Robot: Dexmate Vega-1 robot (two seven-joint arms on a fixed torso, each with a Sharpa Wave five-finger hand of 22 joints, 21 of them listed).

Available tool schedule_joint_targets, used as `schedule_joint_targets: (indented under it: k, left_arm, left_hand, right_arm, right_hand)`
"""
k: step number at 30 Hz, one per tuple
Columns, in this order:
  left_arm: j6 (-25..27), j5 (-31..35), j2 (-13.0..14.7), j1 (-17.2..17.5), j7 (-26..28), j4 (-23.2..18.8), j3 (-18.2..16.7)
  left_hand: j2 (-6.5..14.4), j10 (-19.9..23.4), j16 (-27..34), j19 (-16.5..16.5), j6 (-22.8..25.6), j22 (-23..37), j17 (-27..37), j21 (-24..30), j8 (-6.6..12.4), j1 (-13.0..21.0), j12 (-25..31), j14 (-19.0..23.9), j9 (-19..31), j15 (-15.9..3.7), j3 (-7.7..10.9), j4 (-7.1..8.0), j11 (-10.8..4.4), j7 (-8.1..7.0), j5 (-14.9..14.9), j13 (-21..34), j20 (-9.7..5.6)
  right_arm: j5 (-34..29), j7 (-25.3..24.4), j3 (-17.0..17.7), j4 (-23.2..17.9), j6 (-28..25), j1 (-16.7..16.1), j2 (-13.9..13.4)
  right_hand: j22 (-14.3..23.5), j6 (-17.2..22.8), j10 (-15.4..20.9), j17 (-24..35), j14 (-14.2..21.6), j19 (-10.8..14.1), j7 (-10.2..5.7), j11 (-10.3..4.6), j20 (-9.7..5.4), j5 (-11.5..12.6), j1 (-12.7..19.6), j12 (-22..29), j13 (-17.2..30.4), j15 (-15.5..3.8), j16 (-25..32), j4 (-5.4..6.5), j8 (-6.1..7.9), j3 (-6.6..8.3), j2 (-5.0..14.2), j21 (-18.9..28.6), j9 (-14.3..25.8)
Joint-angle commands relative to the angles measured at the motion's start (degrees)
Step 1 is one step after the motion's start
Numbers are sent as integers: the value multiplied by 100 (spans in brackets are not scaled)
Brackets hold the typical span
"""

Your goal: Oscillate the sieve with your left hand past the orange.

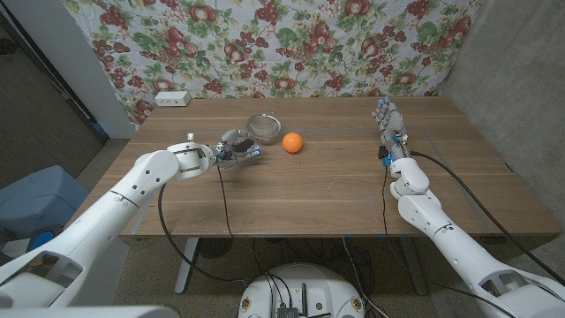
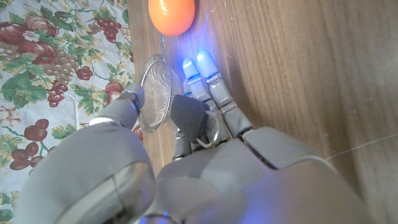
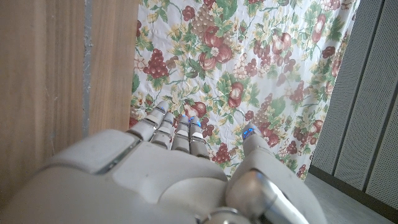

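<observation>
Sieve (image 1: pixel 262 129) gripped by left hand (image 1: pixel 237 150) fingers, orange (image 1: pixel 292 142) just beside; right hand (image 1: pixel 389 124) fingers spread, holding nothing, near table (image 1: pixel 335 190) far-right edge.

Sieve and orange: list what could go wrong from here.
1. The sieve sits close beside the orange; a wide swing could knock the orange rolling.
2. The left hand has its thumb at the rim and fingers along the handle, but the sieve may still twist or slip while oscillating.
</observation>
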Motion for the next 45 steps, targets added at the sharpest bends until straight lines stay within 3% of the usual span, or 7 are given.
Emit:
schedule_joint_targets:
  k: [1,6,12,18,25,32,45]
  left_arm:
    - [-149,432,14,113,473,-376,84]
    - [-220,666,-3,139,632,-487,136]
    - [-544,1273,-53,250,881,-667,261]
    - [-888,2195,-72,331,1124,-822,489]
    - [-1183,3132,-170,424,1329,-855,664]
    - [-2021,3951,-323,591,1127,-596,717]
    - [-3960,4365,-627,768,-165,319,520]
  left_hand:
    - [73,-997,-74,-758,-883,10,-58,-681,28,175,-16,-1185,-297,472,-356,34,225,329,12,-30,281]
    - [178,-1917,-104,-1501,-1636,18,-120,-1359,36,213,-8,-2400,-427,792,-657,59,283,322,21,-59,622]
    - [302,-2538,-113,-2142,-2058,25,-152,-1986,77,185,14,-3340,-445,955,-860,73,314,296,31,-67,614]
    - [460,-2999,-132,-2802,-2218,27,-165,-2641,111,121,44,-4283,-454,1076,-973,83,192,12,41,-70,516]
    - [495,-3311,-122,-2915,-2405,27,-168,-2845,68,61,8,-4568,-460,1030,-1018,87,114,-207,44,-72,430]
    - [446,-3428,-120,-2917,-2475,27,-168,-2947,75,-28,24,-4723,-465,920,-1082,93,-21,-375,35,-75,328]
    - [392,-3294,-32,-2594,-2280,36,-172,-3072,141,-367,131,-4640,-481,591,-1271,162,-416,-637,12,-89,104]
  right_arm:
    - [23,16,17,-2,9,-10,-11]
    - [17,32,12,7,9,-4,-20]
    - [13,31,9,23,3,12,-17]
    - [20,27,8,49,8,28,3]
    - [-1,11,-5,61,-3,47,8]
    - [11,11,-15,93,-14,74,37]
    - [0,32,-41,129,-24,104,45]
  right_hand:
    - [28,45,26,8,-2,48,0,22,29,-24,-82,33,8,21,45,40,21,-7,-8,-42,15]
    - [28,46,31,7,-2,52,0,32,28,-29,-106,36,8,18,45,48,21,-16,-12,-51,15]
    - [28,38,27,4,0,56,5,11,27,-32,-127,34,7,15,46,53,18,-23,-13,-63,15]
    - [28,37,25,0,4,58,8,25,30,-33,-142,34,6,31,46,53,18,-27,-13,-74,15]
    - [28,46,25,-5,2,62,13,12,28,-34,-153,34,6,26,45,51,22,-28,-12,-86,15]
    - [28,42,27,-10,-7,66,56,9,22,-33,-161,35,5,18,40,48,20,-29,-11,-96,14]
    - [28,38,28,-18,-13,74,73,23,23,-34,-174,35,5,25,34,41,19,-30,-12,-111,14]
